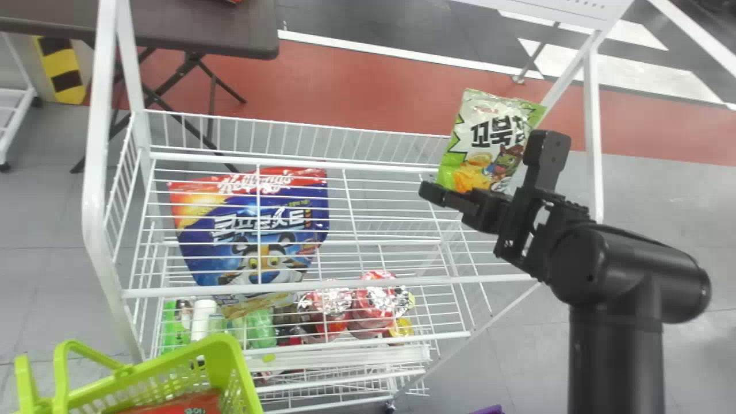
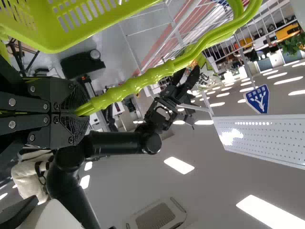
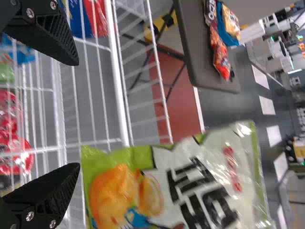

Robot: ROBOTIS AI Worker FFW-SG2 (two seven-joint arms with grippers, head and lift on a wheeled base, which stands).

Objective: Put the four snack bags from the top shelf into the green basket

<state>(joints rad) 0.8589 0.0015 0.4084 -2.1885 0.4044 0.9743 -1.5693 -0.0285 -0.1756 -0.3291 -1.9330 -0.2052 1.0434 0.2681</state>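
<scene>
- Head view: the green and white snack bag (image 1: 486,129) is at 2 o'clock, near the white top shelf (image 1: 345,284). It leans a little, with its top toward 1 o'clock.
- The right claw (image 1: 490,165) is at 2 o'clock too, right by this bag. Its two black fingers are wide apart, and it has hold of nothing. One finger is at the bag's 3 o'clock side, the other near its low 7 o'clock corner. I cannot tell if they touch it.
- In the right wrist view, the bag is just past the fingers.
- The left claw (image 2: 81,110) is squeezed tight on the green handle (image 2: 143,81), in the left wrist view.
- The green basket (image 1: 230,353) is at 8 o'clock in the head view, with a red pack (image 1: 192,402) in it.
- A big blue bag (image 1: 241,210) with a tiger on it is at 9 o'clock, under the white wires.
- Shiny red packs (image 1: 371,307) are at 6 o'clock, lower down.
- A dark table (image 1: 201,29) is at 11 o'clock. Small bags (image 3: 220,59) lie on it in the right wrist view.
</scene>
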